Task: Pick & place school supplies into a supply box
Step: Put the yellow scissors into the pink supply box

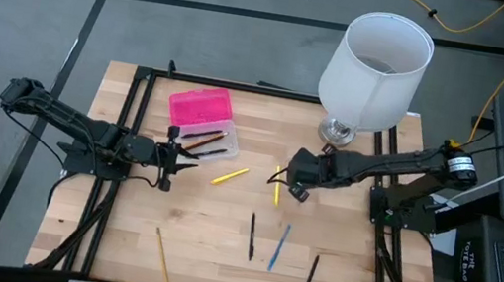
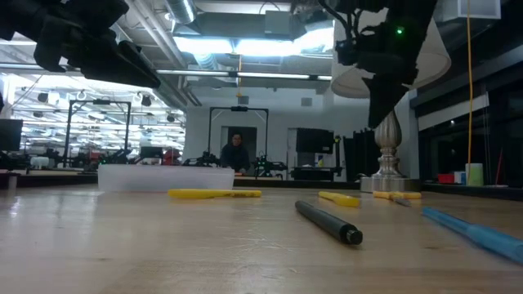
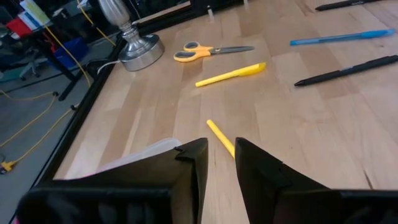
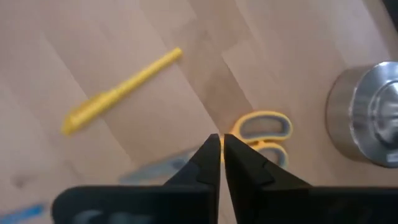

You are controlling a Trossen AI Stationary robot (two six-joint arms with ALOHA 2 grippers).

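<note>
Right tool (image 4: 221, 144) hangs over the scissors (image 4: 261, 132), fingers nearly together and empty, poised to grab, while the supply box (image 1: 203, 119) waits at ten o'clock on the tabletop (image 1: 219, 226) beside the empty, slightly parted left tool (image 1: 172, 157).

2 dark, matte-black jointed arms; the right arm (image 1: 399, 165) bears a round silver-and-yellow fitting.
</note>
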